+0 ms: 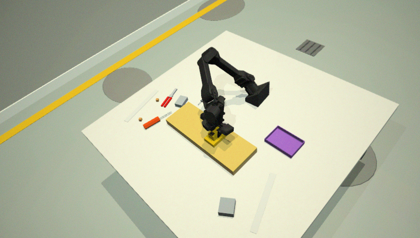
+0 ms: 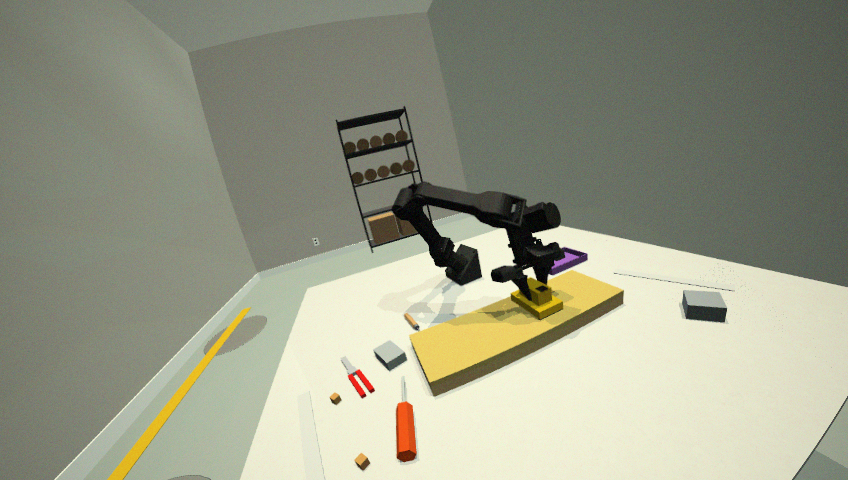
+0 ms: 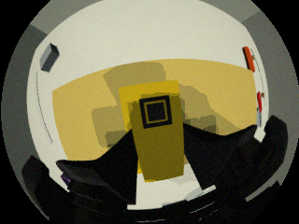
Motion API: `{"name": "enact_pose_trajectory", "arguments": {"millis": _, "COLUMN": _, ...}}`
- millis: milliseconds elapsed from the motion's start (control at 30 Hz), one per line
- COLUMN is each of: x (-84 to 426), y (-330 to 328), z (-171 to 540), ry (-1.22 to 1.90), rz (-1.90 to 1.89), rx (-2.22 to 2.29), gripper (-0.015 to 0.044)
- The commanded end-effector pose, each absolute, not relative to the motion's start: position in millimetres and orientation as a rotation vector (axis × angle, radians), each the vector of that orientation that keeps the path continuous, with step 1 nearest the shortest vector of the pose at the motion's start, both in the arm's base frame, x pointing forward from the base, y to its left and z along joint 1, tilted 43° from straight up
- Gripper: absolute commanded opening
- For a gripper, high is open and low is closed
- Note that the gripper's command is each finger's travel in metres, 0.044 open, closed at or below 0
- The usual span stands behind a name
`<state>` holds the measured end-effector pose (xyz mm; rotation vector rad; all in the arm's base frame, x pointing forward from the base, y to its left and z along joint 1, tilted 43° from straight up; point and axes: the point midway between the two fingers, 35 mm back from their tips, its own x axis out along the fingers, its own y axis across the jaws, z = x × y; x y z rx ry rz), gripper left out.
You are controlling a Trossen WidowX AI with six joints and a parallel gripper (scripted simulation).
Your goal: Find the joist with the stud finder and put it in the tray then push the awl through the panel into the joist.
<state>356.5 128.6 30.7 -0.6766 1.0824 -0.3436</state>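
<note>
The yellow stud finder [image 1: 212,141] [image 2: 544,306] [image 3: 159,140] rests flat on the long yellow floor panel [image 1: 185,120] [image 2: 476,350] [image 3: 79,117], a little toward the tray end of its middle. My gripper [image 1: 214,134] [image 2: 531,287] [image 3: 155,127] points straight down and is shut on the stud finder's near end. The square window on the stud finder's top is dark. The awl [image 2: 410,321], small with an orange handle, lies on the mat beyond the panel's far end; the arm hides it in the top view. The purple tray [image 1: 284,141] [image 2: 571,258] stands empty beside the panel.
A red screwdriver [image 1: 151,122] [image 2: 405,437] [image 3: 249,58], red pliers [image 1: 168,97] [image 2: 360,376] and a grey block [image 1: 181,101] [image 2: 389,353] lie past the panel's far end. Another grey block [image 1: 227,206] [image 2: 703,305] [image 3: 49,57] and a white strip [image 1: 263,203] lie near the mat's front.
</note>
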Motion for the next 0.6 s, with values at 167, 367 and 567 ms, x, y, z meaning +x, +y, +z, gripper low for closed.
{"name": "enact_pose_trajectory", "arguments": {"millis": 167, "x": 358.3, "y": 105.2, "z": 49.9, "ry": 1.081, "rz": -0.348, "rx": -0.686, "gripper": 0.0000}}
{"name": "enact_pose_trajectory", "arguments": {"millis": 367, "x": 359.7, "y": 91.2, "z": 62.3, "ry": 1.081, "rz": -0.349, "rx": -0.687, "gripper": 0.0000}}
{"name": "enact_pose_trajectory", "arguments": {"millis": 567, "x": 361.0, "y": 77.3, "z": 74.7, "ry": 1.080, "rz": -0.350, "rx": -0.688, "gripper": 0.0000}}
